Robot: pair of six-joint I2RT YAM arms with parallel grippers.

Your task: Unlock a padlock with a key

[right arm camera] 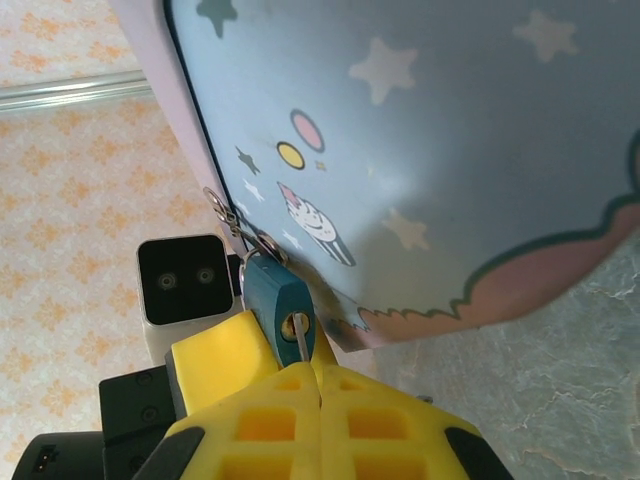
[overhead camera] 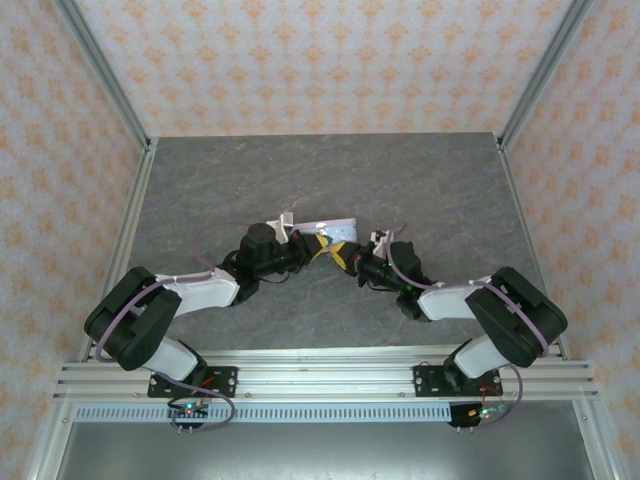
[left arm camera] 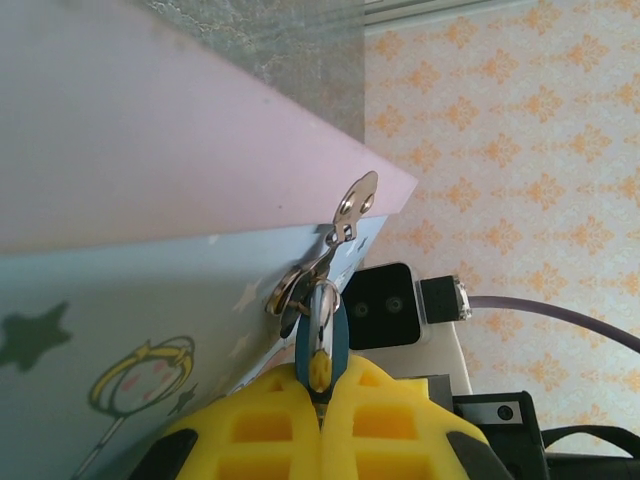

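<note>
The small teal padlock [right arm camera: 272, 295] hangs from the metal hasp [left arm camera: 357, 200] of a pale-blue cartoon-printed tin [right arm camera: 450, 150]. My left gripper [left arm camera: 322, 385] is shut on the padlock [left arm camera: 338, 335], whose silver shackle [left arm camera: 322, 310] points up between the yellow fingers. A thin silver key [right arm camera: 302, 343] sits in the padlock's keyhole, and my right gripper [right arm camera: 320, 375] is shut on its lower end. In the top view the left gripper [overhead camera: 318, 248] and the right gripper [overhead camera: 347, 258] meet tip to tip at the front of the tin [overhead camera: 330, 228].
The tin stands mid-table on the grey stone-patterned tabletop [overhead camera: 420, 190]. Patterned walls and metal frame posts [overhead camera: 100, 75] enclose the table. The left arm's wrist camera [right arm camera: 180, 285] sits close beside the padlock.
</note>
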